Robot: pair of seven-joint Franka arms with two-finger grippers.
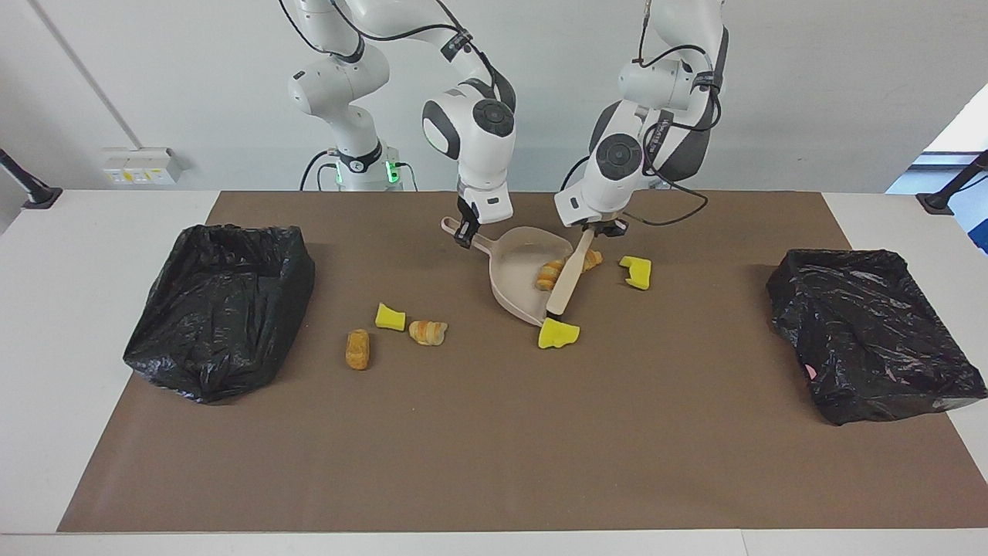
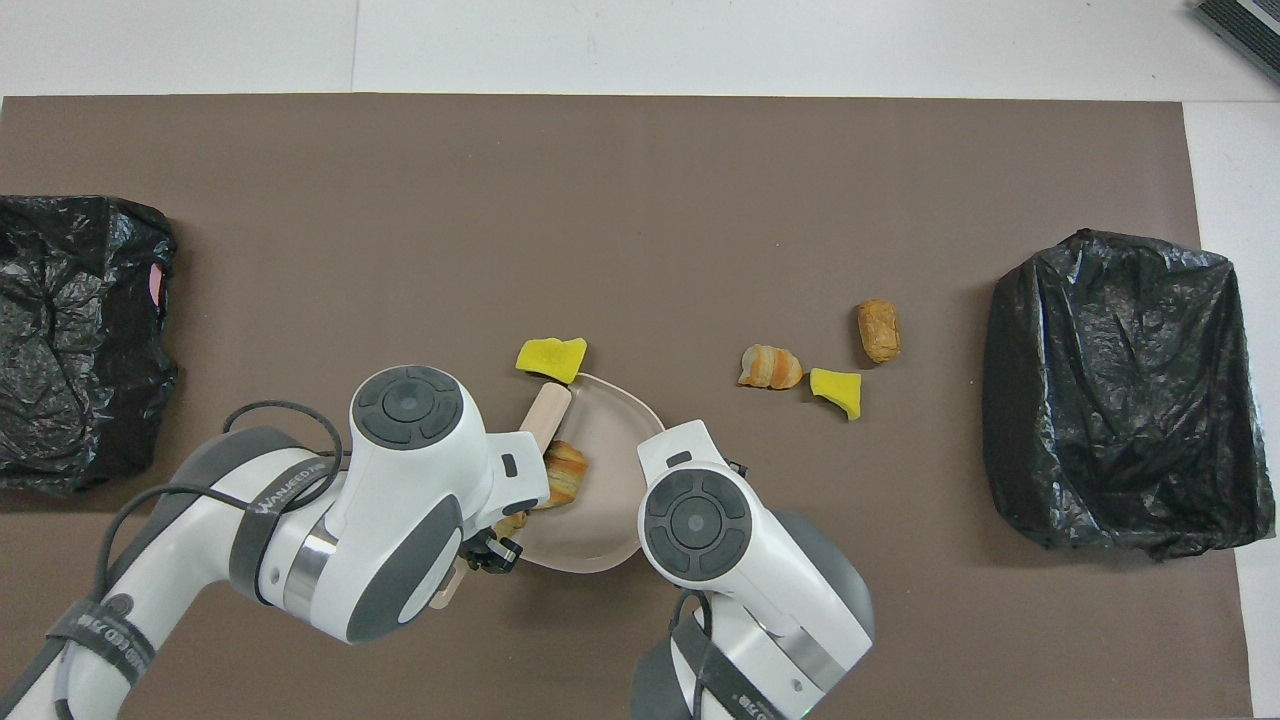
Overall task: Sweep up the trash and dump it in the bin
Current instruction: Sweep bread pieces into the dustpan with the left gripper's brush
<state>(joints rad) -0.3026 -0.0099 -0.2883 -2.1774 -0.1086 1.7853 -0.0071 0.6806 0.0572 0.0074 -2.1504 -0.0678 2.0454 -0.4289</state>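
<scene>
Dustpan (image 1: pixel 519 279), whose handle your right gripper (image 1: pixel 465 229) clamps, holds one striped pastry (image 1: pixel 549 275) below your left gripper (image 1: pixel 600 229), which clamps the brush (image 1: pixel 570 272); remaining trash lies on the mat (image 1: pixel 494 432), outside both black-lined bins (image 1: pixel 220 309).

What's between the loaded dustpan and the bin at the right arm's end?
On the mat, a yellow foam chunk, a striped pastry and the bread roll lie between the dustpan and that bin. A lifted carry would pass over them.
</scene>
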